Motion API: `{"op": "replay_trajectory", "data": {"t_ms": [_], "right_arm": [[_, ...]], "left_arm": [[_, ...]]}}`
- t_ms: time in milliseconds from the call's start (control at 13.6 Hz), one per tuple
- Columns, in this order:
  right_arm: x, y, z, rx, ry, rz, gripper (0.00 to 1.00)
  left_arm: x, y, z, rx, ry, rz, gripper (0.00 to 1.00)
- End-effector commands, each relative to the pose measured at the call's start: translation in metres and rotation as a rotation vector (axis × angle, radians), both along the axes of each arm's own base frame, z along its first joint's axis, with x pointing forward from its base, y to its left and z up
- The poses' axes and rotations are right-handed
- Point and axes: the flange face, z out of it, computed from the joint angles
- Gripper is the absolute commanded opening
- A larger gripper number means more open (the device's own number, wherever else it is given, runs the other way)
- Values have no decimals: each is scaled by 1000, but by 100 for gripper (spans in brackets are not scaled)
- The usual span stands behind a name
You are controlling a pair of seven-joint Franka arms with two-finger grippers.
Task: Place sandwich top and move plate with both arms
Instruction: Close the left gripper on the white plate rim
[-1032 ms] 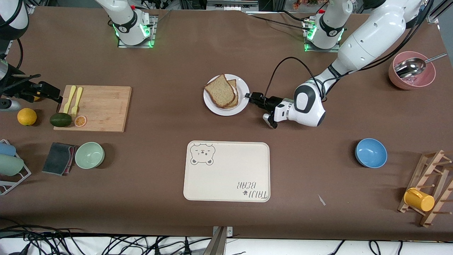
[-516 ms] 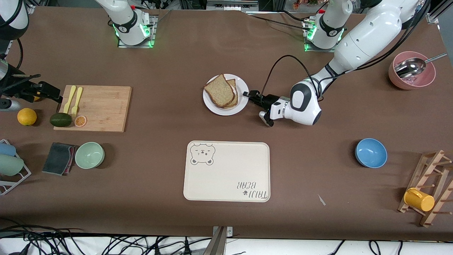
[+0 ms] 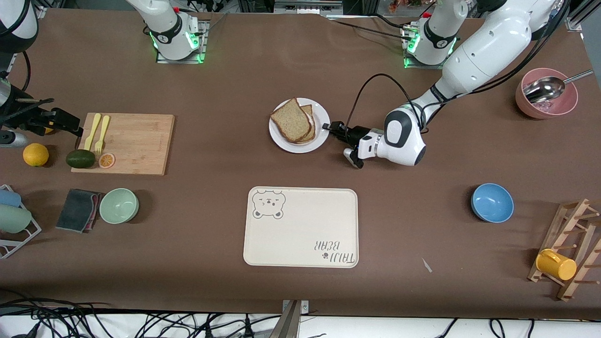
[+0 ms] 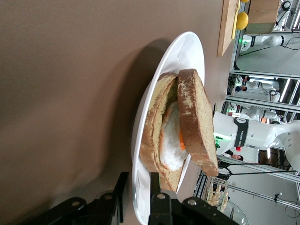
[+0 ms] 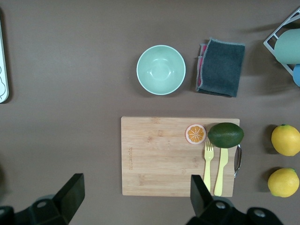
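The sandwich top, a tan speckled slice, lies on the egg and darker lower slice on the white plate in the middle of the table. In the left wrist view the sandwich top leans over the egg on the plate. My left gripper lies low at the plate's edge toward the left arm's end. The left gripper is open, one finger under the rim and one above, with a thin gap showing. My right gripper waits open over the table beside the cutting board; it holds nothing.
A cream bear-printed tray lies nearer the camera than the plate. A cutting board with fork, knife, avocado and orange slice sits toward the right arm's end, beside a green bowl. A blue bowl and pink bowl sit toward the left arm's end.
My left gripper has slid in over the plate's rim and its fingers have drawn closer together. The right arm has not moved.
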Motion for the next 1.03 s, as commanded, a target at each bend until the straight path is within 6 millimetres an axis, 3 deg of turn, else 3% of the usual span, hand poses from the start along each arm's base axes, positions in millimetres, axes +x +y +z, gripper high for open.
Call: {"op": "replay_trajectory", "data": {"t_ms": [0, 811, 959], "right_arm": [[-1, -2, 2, 12, 3, -8, 100], [-1, -2, 2, 12, 3, -8, 100], [-1, -2, 2, 12, 5, -8, 100]], "left_arm": [[-3, -4, -5, -18, -1, 24, 25], [-8, -16, 0, -36, 9, 25, 24], [-10, -18, -1, -25, 1, 26, 16]]}}
